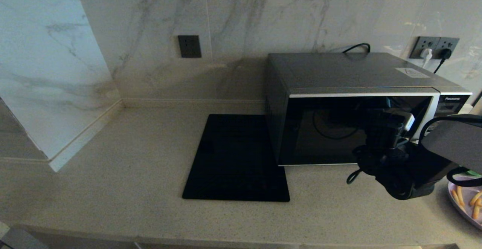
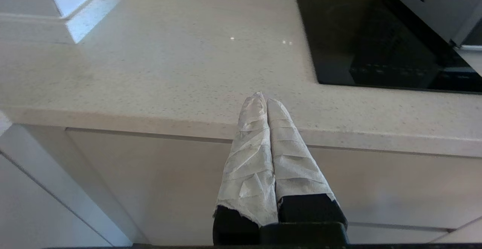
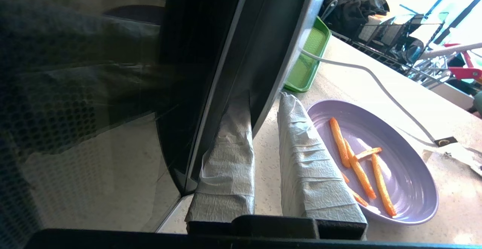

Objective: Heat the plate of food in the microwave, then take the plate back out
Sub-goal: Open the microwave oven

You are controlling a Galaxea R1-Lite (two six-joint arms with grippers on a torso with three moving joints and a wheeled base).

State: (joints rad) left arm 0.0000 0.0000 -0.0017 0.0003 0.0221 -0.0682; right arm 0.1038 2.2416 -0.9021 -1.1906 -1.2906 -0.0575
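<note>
Microwave (image 1: pixel 331 128): boxy, silver-grey, dark glossy glass door.
Plate of food (image 3: pixel 391 166): round, shallow, lilac, ridged; thin orange fries.
Right gripper (image 3: pixel 263 98): cloth-wrapped fingers pinched the door's edge.
Left gripper (image 2: pixel 266 97): wrapped fingers pressed together, above the countertop edge.

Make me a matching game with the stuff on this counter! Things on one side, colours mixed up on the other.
Things:
1. plate
2. fries
3. tray
4. mat

Colours:
A. green
B. black
C. lilac
D. orange

Pairs: 1-C, 2-D, 3-A, 4-B
</note>
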